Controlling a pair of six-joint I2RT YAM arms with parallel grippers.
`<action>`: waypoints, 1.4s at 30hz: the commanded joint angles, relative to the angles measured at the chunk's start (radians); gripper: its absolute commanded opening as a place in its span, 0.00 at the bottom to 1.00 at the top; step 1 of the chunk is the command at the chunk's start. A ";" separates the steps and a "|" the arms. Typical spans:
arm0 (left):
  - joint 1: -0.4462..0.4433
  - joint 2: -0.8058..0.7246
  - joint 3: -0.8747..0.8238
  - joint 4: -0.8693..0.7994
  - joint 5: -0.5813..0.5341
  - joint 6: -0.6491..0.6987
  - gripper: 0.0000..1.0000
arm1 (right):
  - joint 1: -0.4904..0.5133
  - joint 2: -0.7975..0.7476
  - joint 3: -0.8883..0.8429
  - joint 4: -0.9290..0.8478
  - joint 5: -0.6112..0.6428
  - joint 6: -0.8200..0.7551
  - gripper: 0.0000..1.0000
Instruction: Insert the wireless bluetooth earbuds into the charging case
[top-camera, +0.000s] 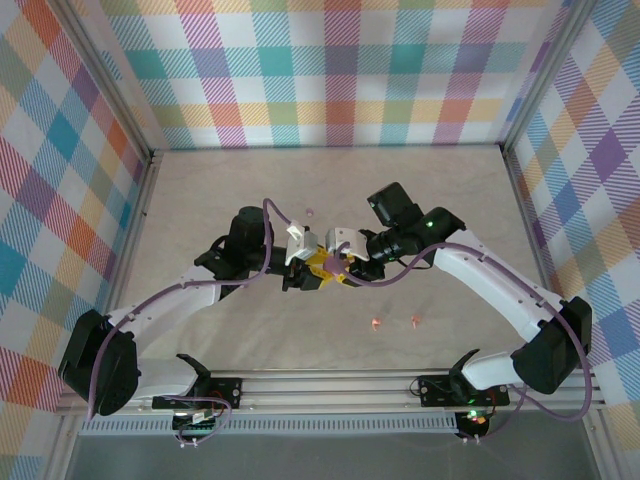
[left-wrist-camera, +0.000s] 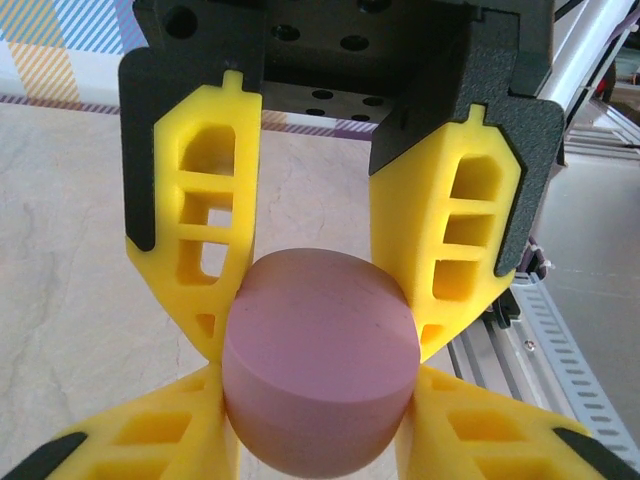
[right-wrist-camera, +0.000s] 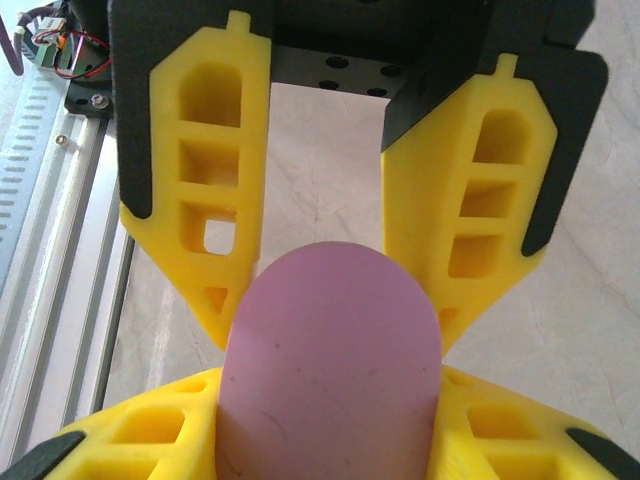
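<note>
A lilac-purple rounded plastic charging case (left-wrist-camera: 320, 375) is clamped mid-table by the left gripper (left-wrist-camera: 320, 340) and the right gripper (right-wrist-camera: 335, 335), fingers closed against it. Two salmon-orange pebble-like earbuds (top-camera: 375, 322) lie near-right of it.

Top view: charging case (top-camera: 334, 262) is partly covered by left gripper (top-camera: 318, 270) and right gripper (top-camera: 345, 268); a purple patch shows. Lid seam and open/closed state: cannot tell.
Salmon earbuds (top-camera: 375, 322) on the table (top-camera: 450, 200) are too small to read shape. Lilac earbuds (top-camera: 308, 211) are mere specks, count unclear.
Left wrist view: case's lower end is just above the bottom edge, which cuts off the right gripper's fingers (left-wrist-camera: 130, 440).
Right wrist view: case base and the left gripper's fingers (right-wrist-camera: 120, 440) run off the bottom edge.
</note>
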 joint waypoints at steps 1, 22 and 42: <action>-0.007 0.012 0.029 -0.004 0.030 0.009 0.34 | 0.006 -0.012 -0.007 0.045 -0.057 0.017 0.41; 0.076 -0.228 -0.324 0.475 -0.319 -0.419 0.23 | -0.053 -0.143 -0.081 0.378 0.023 0.490 0.75; 0.081 -0.340 -0.331 0.393 -0.305 -0.448 0.26 | 0.035 -0.004 -0.030 0.391 0.098 0.418 0.78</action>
